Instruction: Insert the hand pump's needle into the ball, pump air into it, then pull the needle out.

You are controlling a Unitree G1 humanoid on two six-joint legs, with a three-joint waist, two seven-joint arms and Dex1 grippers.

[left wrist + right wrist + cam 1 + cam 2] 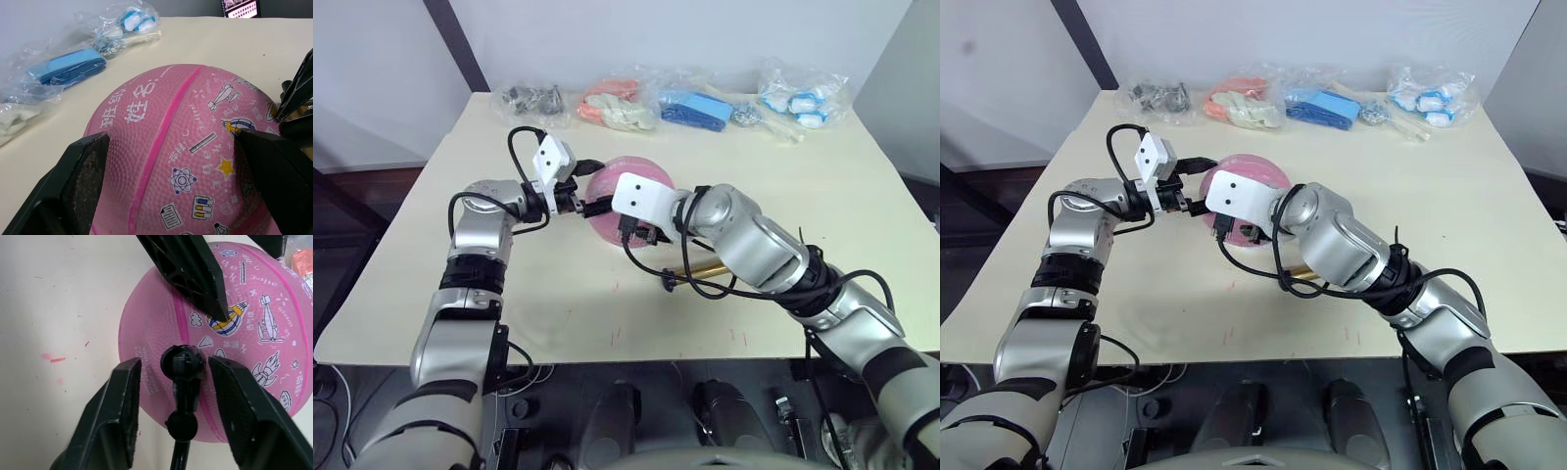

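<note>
The pink ball [171, 147], printed with small pictures, sits mid-table. My left gripper [595, 188] is shut on the ball, one black finger [83, 171] on each side of it. My right gripper [176, 364] reaches in from the other side and stands open, its fingers [122, 406] either side of the black hose end [182, 367] without touching it. That hose end presses against the ball's surface; the needle itself is hidden. The hand pump's gold tube [705, 266] lies on the table under my right arm, and its thin black hose [666, 279] loops toward the ball.
Along the table's far edge lie clear bags: dark metal parts [530, 101], orange-pink items [612, 103], blue items [693, 110], and white-and-blue items [803, 98]. The cream table [558, 313] has small red marks near the front.
</note>
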